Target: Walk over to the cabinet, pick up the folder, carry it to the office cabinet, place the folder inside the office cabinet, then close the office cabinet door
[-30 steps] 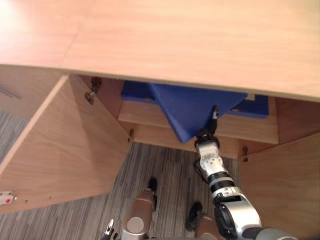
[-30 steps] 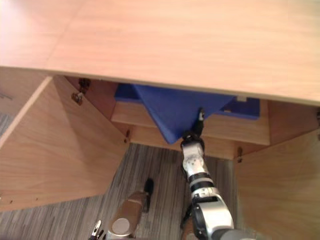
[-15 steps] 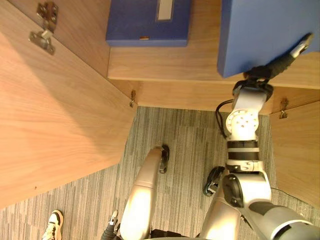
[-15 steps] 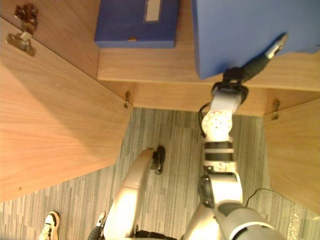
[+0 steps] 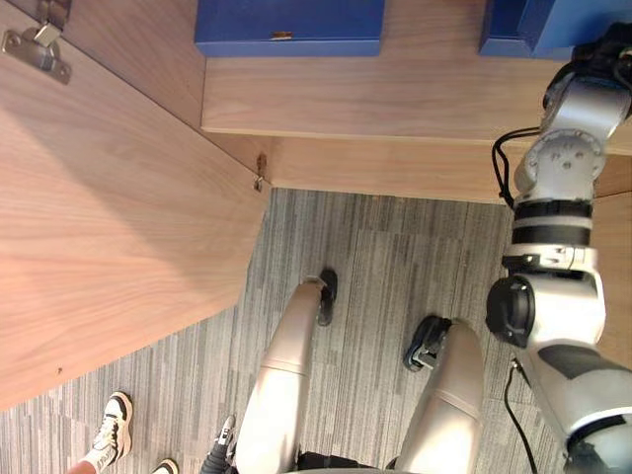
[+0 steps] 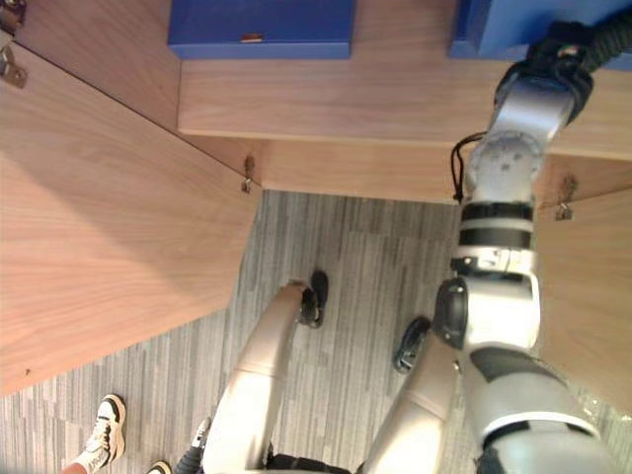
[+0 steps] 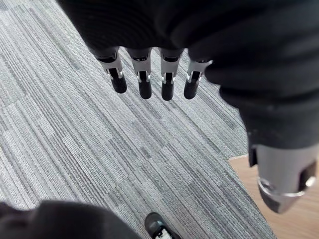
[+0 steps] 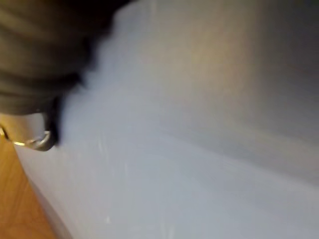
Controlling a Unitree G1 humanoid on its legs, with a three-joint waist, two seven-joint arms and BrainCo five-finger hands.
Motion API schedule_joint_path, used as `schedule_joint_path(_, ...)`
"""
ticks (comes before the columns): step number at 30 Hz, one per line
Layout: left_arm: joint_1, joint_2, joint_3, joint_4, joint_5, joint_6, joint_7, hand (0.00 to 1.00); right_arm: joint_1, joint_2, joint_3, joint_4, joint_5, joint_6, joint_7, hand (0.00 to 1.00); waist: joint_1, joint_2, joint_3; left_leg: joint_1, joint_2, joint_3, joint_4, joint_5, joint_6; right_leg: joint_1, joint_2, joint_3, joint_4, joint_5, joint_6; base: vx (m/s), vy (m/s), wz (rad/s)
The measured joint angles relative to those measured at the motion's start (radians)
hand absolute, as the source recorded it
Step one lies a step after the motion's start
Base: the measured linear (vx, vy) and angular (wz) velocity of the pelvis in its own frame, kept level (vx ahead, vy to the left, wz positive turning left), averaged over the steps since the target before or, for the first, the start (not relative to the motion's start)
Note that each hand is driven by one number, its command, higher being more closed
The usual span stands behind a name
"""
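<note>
Blue folder on the wooden cabinet shelf, right hand against its near edge, grip impossible to tell, second blue folder further left, left hand with fingers straight and apart above grey carpet.

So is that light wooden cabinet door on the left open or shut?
Open. The light wooden cabinet door stands swung out over the grey striped carpet, baring the wooden shelf with a blue folder.
</note>
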Motion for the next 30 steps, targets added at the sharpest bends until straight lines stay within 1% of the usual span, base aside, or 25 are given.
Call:
schedule_joint_path(3,-0.014,0.005,0.001,0.01,0.027,0.001,0.005,0.0,-0.065,-0.012,-0.001,0.094,0.071,0.002,-0.013,1.0,-0.001,0.0,0.0,-0.015,-0.004,-0.019,-0.003,0.009,-0.006,0.001,-0.002,-0.024,-0.003,0.0,-0.001,0.03,-0.029,0.13)
schedule_joint_path(5,-0.023,0.006,0.004,0.01,0.032,0.001,0.013,0.0,-0.101,-0.017,-0.003,0.146,0.116,0.001,-0.034,1.0,0.004,0.0,0.0,-0.015,-0.014,-0.023,-0.02,0.023,-0.006,0.001,-0.012,-0.032,-0.005,-0.001,-0.002,0.04,-0.039,0.19)
schedule_joint_path(8,-0.03,0.001,0.025,0.009,0.034,0.002,0.024,0.0,-0.123,-0.017,-0.002,0.196,0.153,0.004,-0.067,1.0,0.014,0.001,0.0,-0.015,-0.017,-0.028,-0.032,0.032,-0.01,0.001,-0.014,-0.039,-0.009,-0.001,-0.004,0.04,-0.046,0.09)
schedule_joint_path(10,-0.03,-0.002,0.038,0.007,0.037,0.002,0.028,0.0,-0.129,-0.021,-0.002,0.218,0.178,0.005,-0.075,1.0,0.015,0.001,-0.001,-0.015,-0.018,-0.031,-0.04,0.037,-0.014,0.002,-0.014,-0.044,-0.013,0.0,-0.007,0.03,-0.035,0.06)
schedule_joint_path(12,-0.037,-0.004,0.05,0.006,0.068,0.002,0.034,0.0,-0.13,-0.036,-0.003,0.227,0.189,0.003,-0.084,1.0,0.015,0.001,-0.001,-0.015,-0.02,-0.037,-0.055,0.047,-0.015,0.004,-0.015,-0.053,-0.021,0.003,-0.012,0.03,-0.047,0.07)
schedule_joint_path(15,-0.04,-0.007,0.062,0.007,0.071,0.003,0.036,0.0,-0.137,-0.06,-0.018,0.227,0.22,-0.011,-0.089,1.0,0.012,0.002,-0.001,-0.014,-0.029,-0.044,-0.071,0.06,-0.021,0.004,-0.021,-0.058,-0.024,0.003,-0.014,0.03,-0.034,0.1)
schedule_joint_path(16,-0.04,-0.007,0.063,0.007,0.072,0.003,0.036,0.0,-0.142,-0.064,-0.03,0.227,0.221,-0.013,-0.089,1.0,0.012,0.002,-0.001,-0.014,-0.031,-0.045,-0.075,0.063,-0.022,0.005,-0.023,-0.059,-0.024,0.004,-0.015,0.03,-0.045,0.18)
schedule_joint_path(17,-0.041,-0.007,0.063,0.007,0.072,0.003,0.038,0.0,-0.149,-0.075,-0.047,0.227,0.224,-0.025,-0.094,1.0,0.012,0.002,-0.002,-0.011,-0.036,-0.049,-0.085,0.07,-0.023,0.007,-0.028,-0.064,-0.025,0.003,-0.018,0.03,-0.039,0.13)
schedule_joint_path(19,-0.041,-0.009,0.063,0.007,0.073,0.003,0.04,0.0,-0.149,-0.081,-0.076,0.227,0.224,-0.03,-0.106,1.0,0.011,0.006,-0.004,-0.01,-0.038,-0.058,-0.089,0.074,-0.027,0.016,-0.029,-0.076,-0.029,0.003,-0.02,0.03,-0.04,0.13)
schedule_joint_path(20,-0.041,-0.007,0.062,0.008,0.073,0.004,0.04,0.0,-0.149,-0.083,-0.099,0.227,0.224,-0.047,-0.112,1.0,0.008,0.007,-0.004,-0.01,-0.041,-0.066,-0.097,0.08,-0.031,0.021,-0.03,-0.086,-0.033,0.003,-0.023,0.03,-0.032,0.13)
schedule_joint_path(23,-0.045,-0.007,0.062,0.009,0.073,0.005,0.04,0.0,-0.149,-0.089,-0.122,0.227,0.227,-0.07,-0.129,1.0,0.009,0.007,-0.005,-0.009,-0.045,-0.069,-0.109,0.089,-0.031,0.02,-0.034,-0.089,-0.034,0.003,-0.027,0.04,-0.033,0.09)
schedule_joint_path(28,-0.045,-0.005,0.062,0.009,0.075,0.004,0.041,0.0,-0.148,-0.092,-0.157,0.226,0.221,-0.084,-0.15,1.0,0.005,0.008,-0.005,-0.005,-0.051,-0.073,-0.13,0.103,-0.035,0.021,-0.04,-0.096,-0.039,0.004,-0.032,0.05,-0.03,0.06)
schedule_joint_path(29,-0.045,-0.005,0.062,0.009,0.075,0.004,0.041,0.0,-0.149,-0.098,-0.156,0.226,0.221,-0.083,-0.154,0.0,0.007,0.008,-0.005,-0.004,-0.052,-0.074,-0.135,0.106,-0.036,0.021,-0.041,-0.098,-0.04,0.004,-0.034,0.05,-0.026,0.07)
schedule_joint_path(30,-0.045,-0.006,0.062,0.009,0.075,0.004,0.041,0.0,-0.149,-0.102,-0.155,0.226,0.221,-0.081,-0.158,0.0,0.008,0.008,-0.005,-0.004,-0.053,-0.074,-0.137,0.107,-0.036,0.021,-0.042,-0.099,-0.04,0.004,-0.035,0.05,-0.024,0.05)
